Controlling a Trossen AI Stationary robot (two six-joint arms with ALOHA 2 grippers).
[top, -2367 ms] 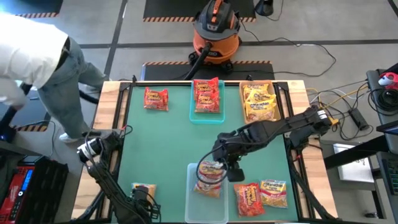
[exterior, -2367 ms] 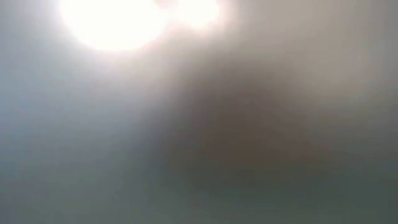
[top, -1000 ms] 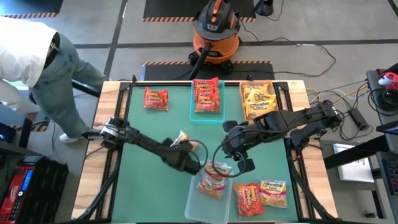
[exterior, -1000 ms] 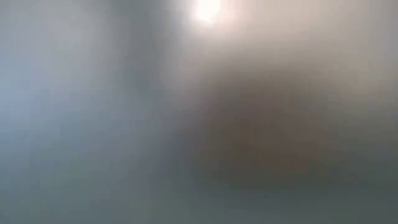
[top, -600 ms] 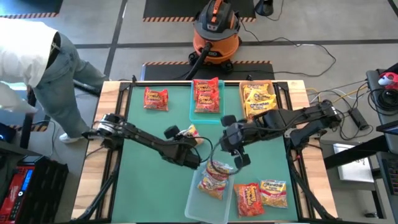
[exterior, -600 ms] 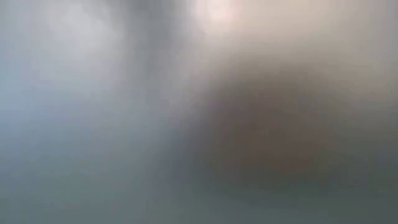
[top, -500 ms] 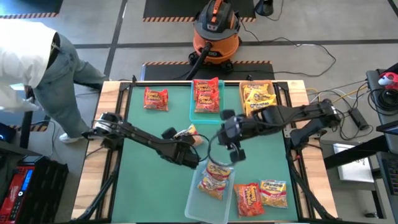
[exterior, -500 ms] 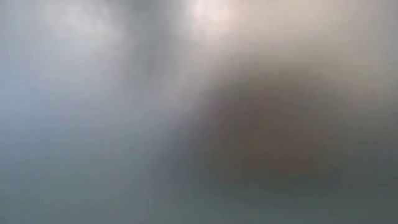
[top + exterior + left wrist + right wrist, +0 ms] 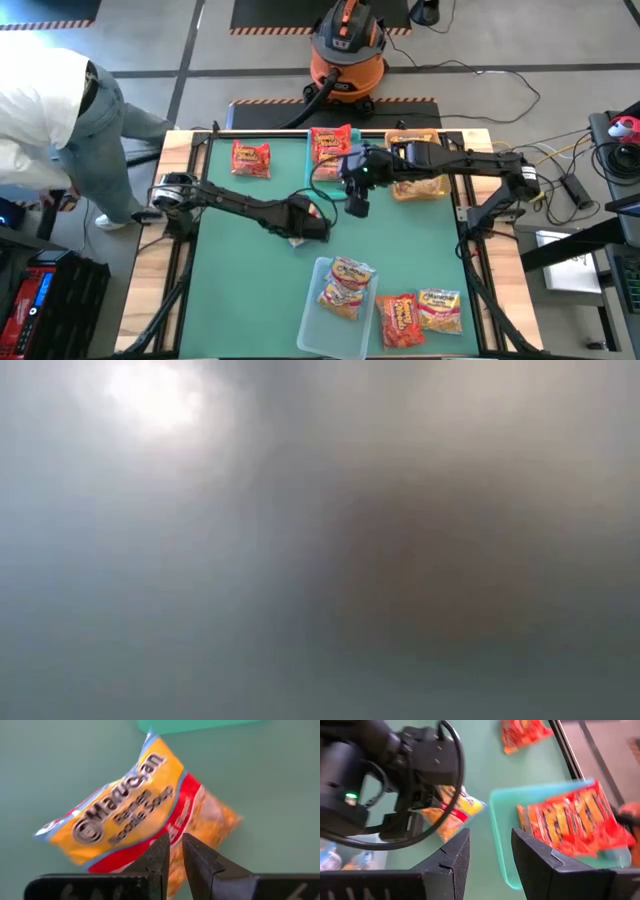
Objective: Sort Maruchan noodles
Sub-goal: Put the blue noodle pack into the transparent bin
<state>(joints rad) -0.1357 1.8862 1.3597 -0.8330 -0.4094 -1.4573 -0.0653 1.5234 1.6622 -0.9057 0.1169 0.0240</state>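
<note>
High view, looking down: on the green table point(image 9: 240, 290), red packets fill the teal bin point(image 9: 331, 186) at the far edge, a clear bin point(image 9: 322, 328) waits at the near edge, and mid-table the left gripper point(image 9: 312, 227) is clamped on a yellow-orange Maruchan packet point(image 9: 135, 815) by its edge. The right gripper point(image 9: 357, 203), jaws parted and empty, hangs just beside the teal bin. A good finish likely means carrying the limp packet level, clear of that gripper, before letting go.

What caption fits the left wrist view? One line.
Shut left end effector pinching a crinkly yellow-and-red plastic Maruchan ramen packet above the green table mat.
</note>
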